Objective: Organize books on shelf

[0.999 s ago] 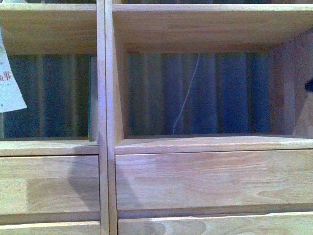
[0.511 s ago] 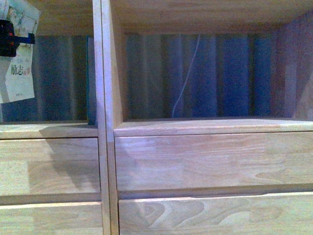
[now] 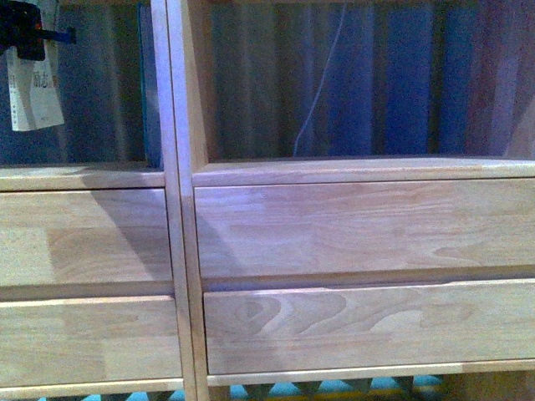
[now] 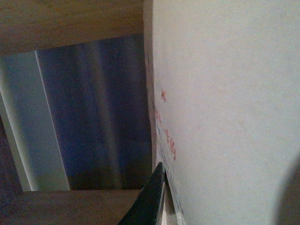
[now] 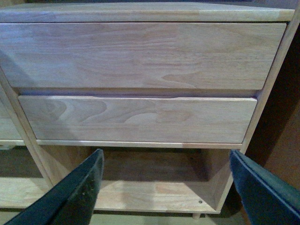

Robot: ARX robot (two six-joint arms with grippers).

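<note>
**Left gripper holds the book at the upper left compartment; right gripper is open low at the drawers**

The front view looks straight at the light wood shelf (image 3: 180, 209). Two open-backed compartments sit above four drawer fronts (image 3: 351, 225), two in each column. At the far left edge, the left gripper (image 3: 25, 42) is clamped on the top of a thin, pale book (image 3: 35, 96). The book hangs upright with dark lettering showing on its face. Its lower edge is clear of the compartment floor, and it is well apart from the central divider. I cannot tell from this view whether it has passed the front edge of the compartment.

A thin dark teal slab (image 3: 149, 88) stands upright at the right side of the same compartment, against the divider. Behind both compartments hangs a pleated blue curtain (image 3: 401, 75). A thin white cord (image 3: 313, 92) trails down in front of it in the right compartment.

In the left wrist view, the book's pale cover (image 4: 225, 103) fills about the right half of the picture, with faint red marks along its edge. One dark finger (image 4: 149, 201) lies against that edge. Wooden boards of the compartment frame the blue curtain beyond.

In the right wrist view, the right gripper (image 5: 165, 153) has its jaws spread wide and holds nothing. Its two dark fingers (image 5: 77, 192) frame an open compartment (image 5: 154, 173) low in the shelf. The right column's two drawer fronts are directly above it. This gripper touches neither the wood nor the book.
</note>
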